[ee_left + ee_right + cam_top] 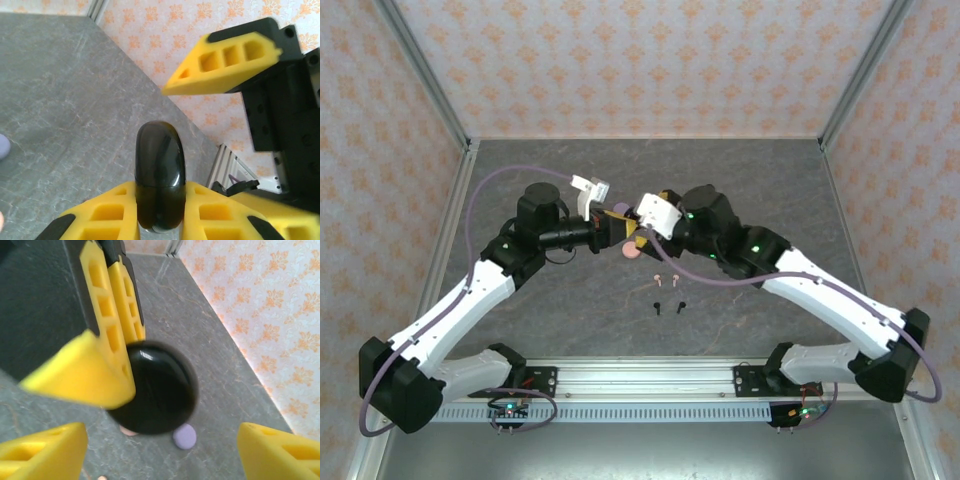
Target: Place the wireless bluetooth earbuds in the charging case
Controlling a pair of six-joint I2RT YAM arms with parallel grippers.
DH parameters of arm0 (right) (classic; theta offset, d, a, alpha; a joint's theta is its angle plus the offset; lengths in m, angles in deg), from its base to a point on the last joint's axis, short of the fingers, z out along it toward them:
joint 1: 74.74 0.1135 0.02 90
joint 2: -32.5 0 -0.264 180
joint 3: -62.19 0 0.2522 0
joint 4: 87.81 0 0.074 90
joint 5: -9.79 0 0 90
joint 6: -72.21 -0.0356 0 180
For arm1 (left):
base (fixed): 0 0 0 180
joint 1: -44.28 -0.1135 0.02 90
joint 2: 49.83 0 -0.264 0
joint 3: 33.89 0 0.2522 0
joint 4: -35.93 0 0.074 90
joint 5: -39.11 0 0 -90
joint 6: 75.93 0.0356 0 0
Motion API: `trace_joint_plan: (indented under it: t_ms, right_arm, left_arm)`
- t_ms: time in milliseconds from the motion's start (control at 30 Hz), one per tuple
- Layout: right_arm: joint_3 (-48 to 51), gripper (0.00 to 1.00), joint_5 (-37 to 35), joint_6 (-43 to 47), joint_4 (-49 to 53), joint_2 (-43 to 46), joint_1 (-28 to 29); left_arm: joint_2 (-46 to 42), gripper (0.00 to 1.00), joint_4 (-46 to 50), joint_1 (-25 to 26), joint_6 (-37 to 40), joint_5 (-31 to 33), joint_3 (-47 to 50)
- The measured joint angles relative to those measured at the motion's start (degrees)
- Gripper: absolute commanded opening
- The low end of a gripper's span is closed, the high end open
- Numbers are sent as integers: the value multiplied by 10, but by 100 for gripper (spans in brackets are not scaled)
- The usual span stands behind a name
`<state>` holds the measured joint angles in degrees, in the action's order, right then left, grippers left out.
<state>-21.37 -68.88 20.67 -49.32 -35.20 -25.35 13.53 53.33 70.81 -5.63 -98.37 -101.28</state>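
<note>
Judging by the layout, the step in hand is readying the black charging case [160, 165]. The left hand [160, 212] is clamped on it, raised over the worktop [750, 180]. The right hand [160, 447] is spread wide around it, gripping nothing. Next, its lid probably needs opening. Counted: 1 black charging case in the left hand; 1 pink disc [631, 250], 1 lilac disc [185, 436], 2 pink earbuds [659, 278] and 2 black earbuds [659, 307], loose on the worktop.

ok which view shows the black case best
Left wrist: the black case is sharp, edge-on, clamped in the left gripper. Right wrist shows its round face, blurred, partly behind a yellow finger. From above it is tiny, hard to make out.
</note>
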Motion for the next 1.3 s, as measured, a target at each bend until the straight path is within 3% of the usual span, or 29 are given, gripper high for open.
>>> trace_joint_plan:
  t_ms: [167,400,700,1300]
  right_arm:
    - [25,81,94,-64,-3,79,-44]
    - [100,76,181,-197,-85,111,-89]
    - [109,76,200,-267,-137,88,-89]
    - [93,76,176,-271,-140,56,-91]
  left_arm:
    - [-35,1,-12,1,52,3,15]
    - [-68,0,-13,9,185,4,27]
    - [-53,0,35,30,294,-4,18]
    - [-39,0,47,39,316,-1,12]
